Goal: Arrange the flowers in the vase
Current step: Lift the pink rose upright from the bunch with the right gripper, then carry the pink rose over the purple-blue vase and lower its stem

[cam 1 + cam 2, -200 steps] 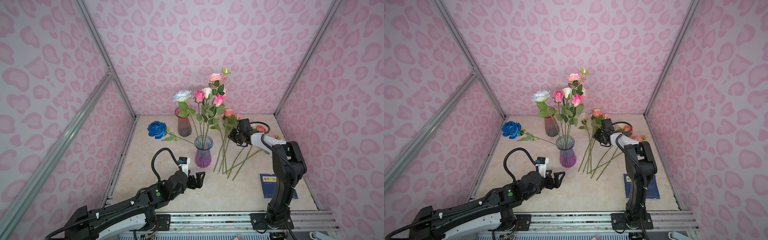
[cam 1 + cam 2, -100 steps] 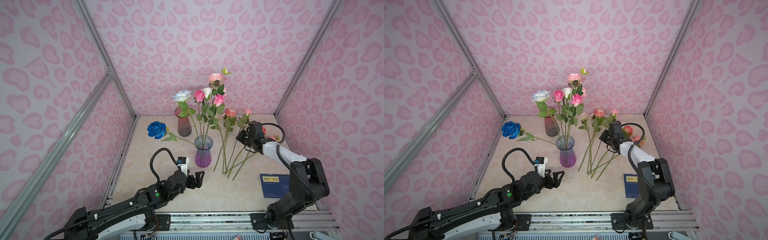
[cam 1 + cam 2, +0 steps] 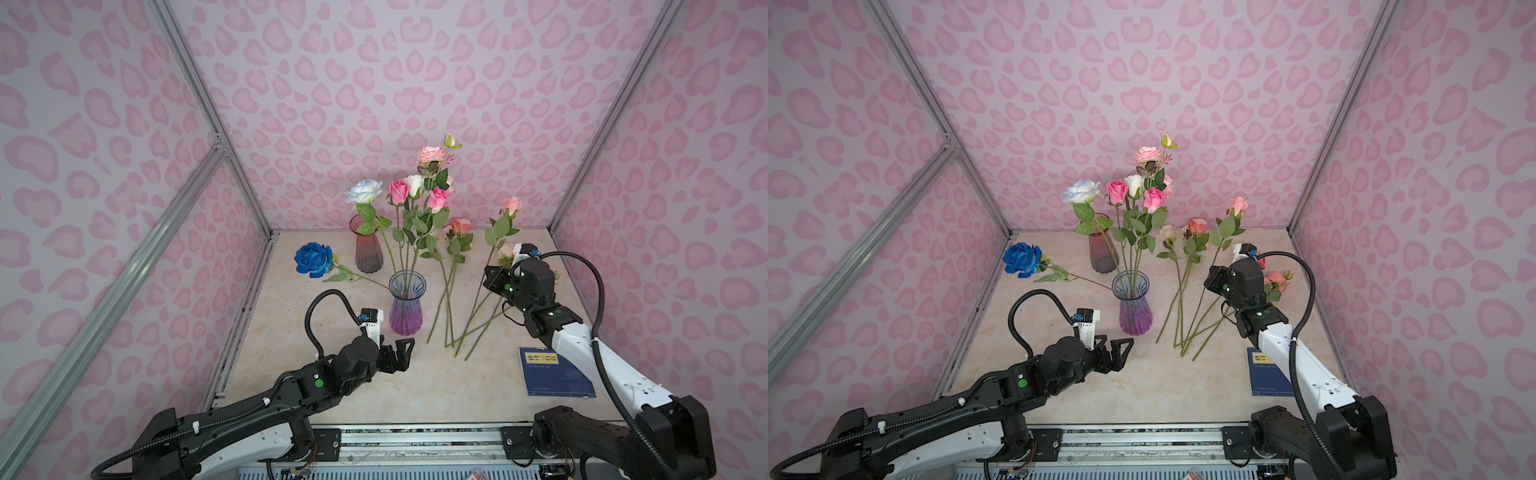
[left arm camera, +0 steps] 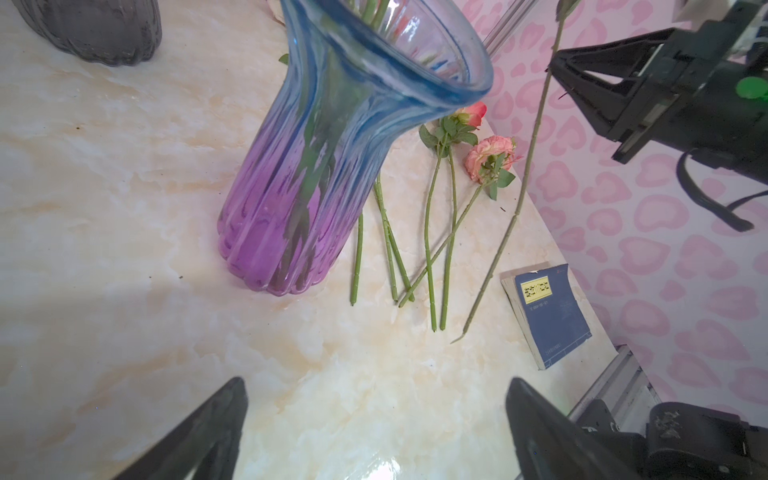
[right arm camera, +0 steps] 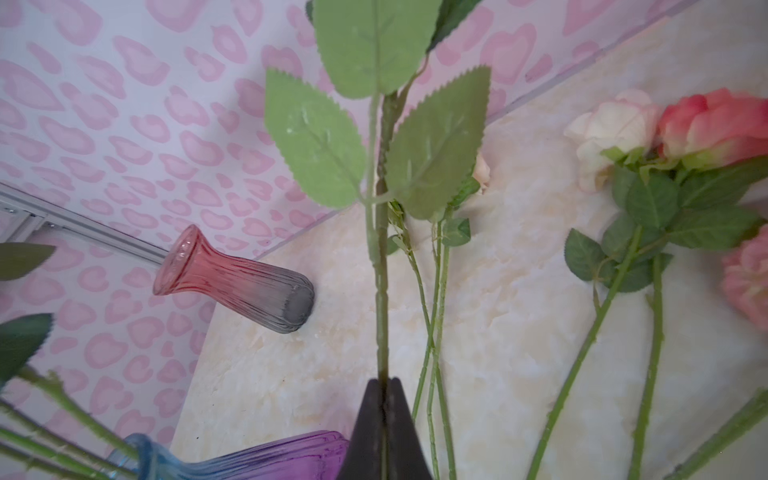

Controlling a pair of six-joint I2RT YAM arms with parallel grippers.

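Observation:
The blue-to-purple glass vase [image 3: 406, 308] [image 3: 1134, 306] [image 4: 316, 166] stands mid-table and holds several flowers with pink and white heads [image 3: 415, 191]. A deep blue rose [image 3: 313, 259] leans far out to its left, the stem in the vase. Several loose roses [image 3: 451, 282] [image 4: 436, 216] lie to its right. My right gripper [image 3: 488, 279] [image 3: 1209, 283] [image 5: 384, 388] is shut on the stem of a pink rose [image 3: 512, 205] [image 5: 380, 266], holding it tilted above the table. My left gripper [image 3: 402, 353] [image 3: 1121, 353] [image 4: 376, 399] is open and empty, low in front of the vase.
A red-to-grey empty vase [image 3: 368, 249] [image 5: 237, 282] stands behind the purple one, near the back wall. A dark blue book [image 3: 555, 372] [image 4: 548, 311] lies at the front right. Pink patterned walls close the table on three sides.
My right gripper has raised the pink rose off the pile, its head now higher and further right. The right arm's elbow has dropped toward the front. The left arm has stayed still.

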